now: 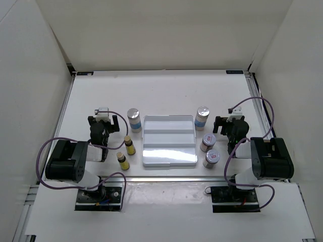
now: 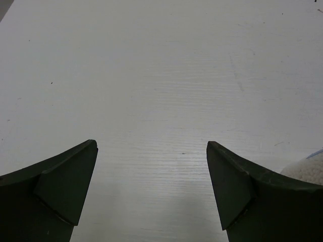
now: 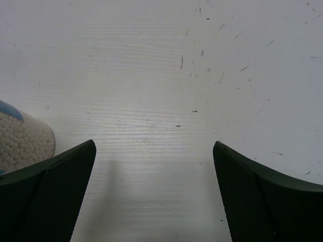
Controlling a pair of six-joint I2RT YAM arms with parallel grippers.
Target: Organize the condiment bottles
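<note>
We are observing the left tool (image 2: 151, 144) spread wide over the tabletop (image 1: 166, 93), gripping nothing; the right tool (image 3: 154, 144) is likewise spreading wide and gripping nothing. All six bottles are standing upright on the tabletop, outside the white tray (image 1: 169, 151); the left white cylinder (image 1: 133, 120), the far yellow bottle (image 1: 129, 145) and the near yellow bottle (image 1: 122, 161) are sitting just beside the tray's left edge, near the left tool; the right white cylinder (image 1: 202, 118), the far jar (image 1: 208, 142) and the near jar (image 1: 211, 158) are sitting just beside its right edge, near the right tool.

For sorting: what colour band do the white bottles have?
Blue on both white bottles; top view best.
</note>
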